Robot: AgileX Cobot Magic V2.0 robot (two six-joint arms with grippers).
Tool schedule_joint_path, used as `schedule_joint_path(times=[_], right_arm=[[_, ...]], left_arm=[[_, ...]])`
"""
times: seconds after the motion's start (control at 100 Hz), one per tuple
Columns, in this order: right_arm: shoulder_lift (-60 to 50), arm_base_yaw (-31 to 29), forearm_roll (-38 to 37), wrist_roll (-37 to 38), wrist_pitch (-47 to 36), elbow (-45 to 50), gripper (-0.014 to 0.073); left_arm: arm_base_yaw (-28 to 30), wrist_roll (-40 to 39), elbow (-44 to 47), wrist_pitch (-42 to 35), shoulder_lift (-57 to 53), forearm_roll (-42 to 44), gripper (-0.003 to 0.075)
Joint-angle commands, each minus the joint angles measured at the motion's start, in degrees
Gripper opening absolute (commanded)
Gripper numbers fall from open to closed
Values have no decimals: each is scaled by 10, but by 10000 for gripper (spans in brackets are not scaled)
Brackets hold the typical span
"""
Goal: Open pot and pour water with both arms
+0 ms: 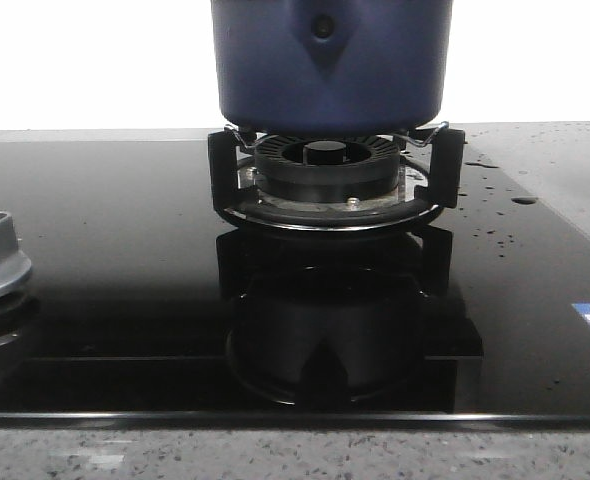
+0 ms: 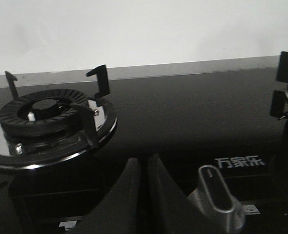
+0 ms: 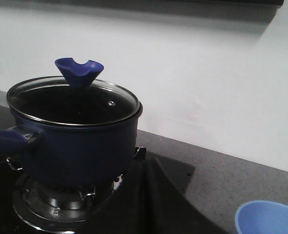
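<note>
Shiny black glass makes up the stove top [image 1: 95, 260], with a white wall behind. On the burner [image 1: 325, 170] sits the big blue pot [image 1: 330, 65], its glass lid [image 3: 71, 100] on, with a blue knob [image 3: 79, 71] on top. I think lifting the lid comes first: grab the knob in its middle and pull straight up. The right gripper [image 3: 149, 195] is at about lid height beside the pot; I cannot tell how wide it is. The left gripper [image 2: 144, 195] is nearly closed, empty, near a silver dial [image 2: 216, 195], well apart from the pot.
</note>
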Motion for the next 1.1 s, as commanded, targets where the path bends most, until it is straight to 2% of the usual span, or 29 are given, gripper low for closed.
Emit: schedule_joint_path(times=[0.0,0.09,0.18,0.4,0.58,1.09], right_arm=[[1,1,2,1,-17,-15,-65],[1,1,2,1,-17,-15,-65],[1,1,2,1,-17,-15,-65],[1,1,2,1,-17,-15,-65],[1,1,2,1,-17,-15,-65],[1,1,2,1,-17,-15,-65]], left_arm=[[1,-82,19,-82,-10,65,-20],[1,-151,52,-86,-29,119,-20],[1,-164,73,-82,-34,134,-20],[1,-164,73,25,-34,128,-20],[1,-164,73,35,-34,70,-20],[1,-164,73,35,-34,71,-20]])
